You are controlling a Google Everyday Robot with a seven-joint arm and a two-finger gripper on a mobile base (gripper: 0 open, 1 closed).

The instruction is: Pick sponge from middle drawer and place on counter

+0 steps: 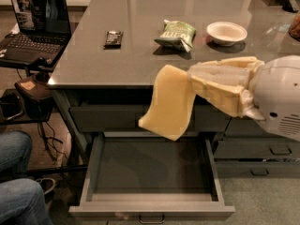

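My cream gripper (194,86) reaches in from the right and is shut on the pale yellow sponge (168,104). The sponge hangs from the fingers (220,90), tilted, in front of the counter's front edge and above the open middle drawer (93,168). The drawer is pulled out, and its flat dark grey interior holds nothing. The glossy grey counter (140,36) spreads behind the sponge.
On the counter lie a green snack bag (176,33), a white bowl (227,32) and a small dark packet (114,38). A laptop (35,25) stands on a side table at the left. A person's knees (16,182) are at the lower left. Narrower closed drawers (262,149) sit at the right.
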